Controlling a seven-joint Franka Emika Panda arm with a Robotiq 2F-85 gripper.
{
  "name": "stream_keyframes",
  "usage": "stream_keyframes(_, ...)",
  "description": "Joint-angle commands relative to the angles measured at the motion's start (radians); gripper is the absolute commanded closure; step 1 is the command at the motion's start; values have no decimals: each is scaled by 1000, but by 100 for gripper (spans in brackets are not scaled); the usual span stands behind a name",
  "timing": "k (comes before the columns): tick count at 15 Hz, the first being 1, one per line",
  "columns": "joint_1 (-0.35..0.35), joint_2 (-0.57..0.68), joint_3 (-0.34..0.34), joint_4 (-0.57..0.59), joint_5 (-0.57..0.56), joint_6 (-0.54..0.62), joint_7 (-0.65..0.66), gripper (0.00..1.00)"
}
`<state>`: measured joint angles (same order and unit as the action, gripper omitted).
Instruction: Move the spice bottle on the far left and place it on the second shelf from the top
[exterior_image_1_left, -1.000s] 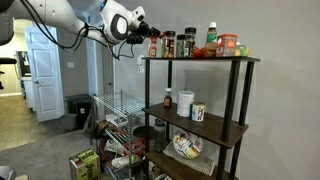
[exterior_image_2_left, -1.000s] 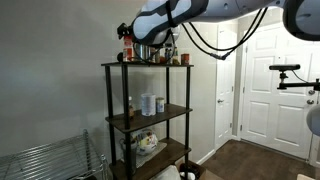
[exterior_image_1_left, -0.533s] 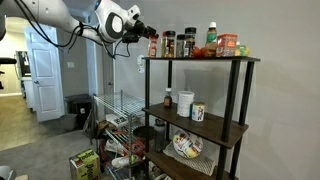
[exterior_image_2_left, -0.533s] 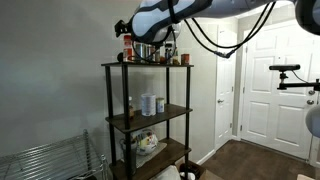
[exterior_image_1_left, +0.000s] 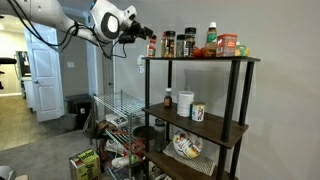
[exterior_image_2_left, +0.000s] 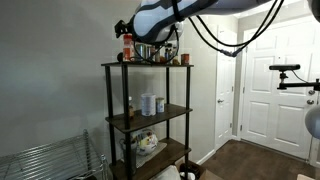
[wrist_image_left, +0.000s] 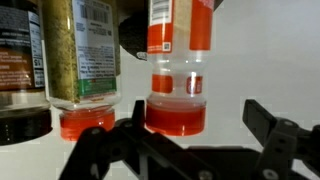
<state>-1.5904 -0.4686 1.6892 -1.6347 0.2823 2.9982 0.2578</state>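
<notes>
My claw (exterior_image_1_left: 141, 38) hangs level with the top of the black shelving unit (exterior_image_1_left: 238, 95). Its jaws are apart, and it sits at 9 o'clock of the spice bottle (exterior_image_1_left: 153, 46), just beside it. The spice bottle stands upright on the top counter (exterior_image_1_left: 200, 59), at the 9 o'clock end of the row. At its 3 o'clock I see the dark jars (exterior_image_1_left: 169, 44), then a white-capped bottle (exterior_image_1_left: 212, 37) and an orange box (exterior_image_1_left: 229, 45).

In the wrist view the claw's two dark fingers (wrist_image_left: 105, 150) come in from 6 o'clock, set wide. The spice bottle (wrist_image_left: 180, 40) shows between them toward 12 o'clock, with a clear gap only on its 3 o'clock side. As far as I can see, neither finger touches it. A jar of greenish spice (wrist_image_left: 85, 50) is just beside it at 9 o'clock.

The second shelf (exterior_image_1_left: 222, 124) lies at 6 o'clock under the top counter. It carries a small bottle (exterior_image_1_left: 168, 100), a white can (exterior_image_1_left: 187, 104) and a small labelled can (exterior_image_1_left: 198, 113). A silver wire rack (exterior_image_1_left: 115, 115) stands at 9 o'clock of the unit
</notes>
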Motion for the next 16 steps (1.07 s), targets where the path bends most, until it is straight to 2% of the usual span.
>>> stream_keyframes(1,35,40,-14,-33,-27,4,-23,0)
stream_keyframes(5,27,36,-9,-33,-24,3,-18,0)
stream_keyframes(6,27,38,-7,-35,-25,8,-21,7)
stream_keyframes(7,28,39,-7,-36,-25,10,-21,27)
stream_keyframes(13,30,42,-7,-41,-25,12,-22,68)
stream_keyframes(16,30,43,-6,-43,-25,14,-23,69)
